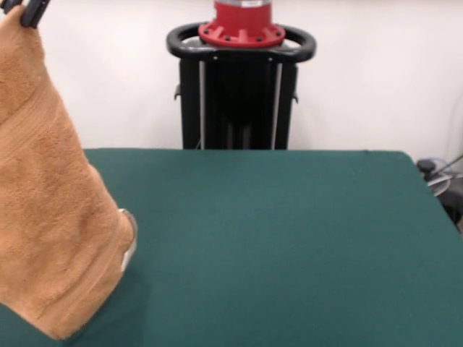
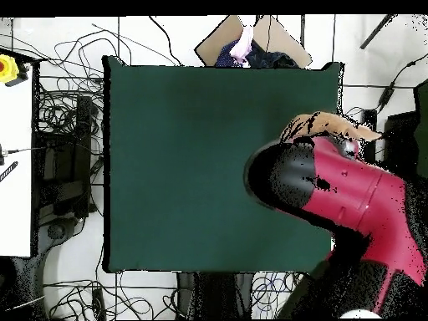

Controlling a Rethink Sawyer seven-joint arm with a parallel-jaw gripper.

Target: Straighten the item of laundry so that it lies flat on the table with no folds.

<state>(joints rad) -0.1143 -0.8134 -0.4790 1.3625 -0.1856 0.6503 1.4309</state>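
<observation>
The orange-tan towel (image 1: 51, 217) hangs down at the left edge of the front view, held up by its top corner. My gripper (image 1: 29, 11) shows only as dark tips at the top left corner, shut on that corner. The towel's lower end reaches the dark green table (image 1: 289, 231) near its front left, bunched, with a band stripe and a small white tag (image 1: 129, 247). In the overhead view a strip of towel (image 2: 334, 125) shows at the right edge of the table (image 2: 192, 167), beside the red and black arm (image 2: 343, 192), which hides the gripper.
The black pedestal (image 1: 239, 94) with its red base stands behind the table's far edge. In the overhead view, cables (image 2: 58, 125) lie on the floor around the table. A cardboard piece (image 2: 267, 33) and a pinkish shape (image 2: 244, 43) sit beyond the top edge.
</observation>
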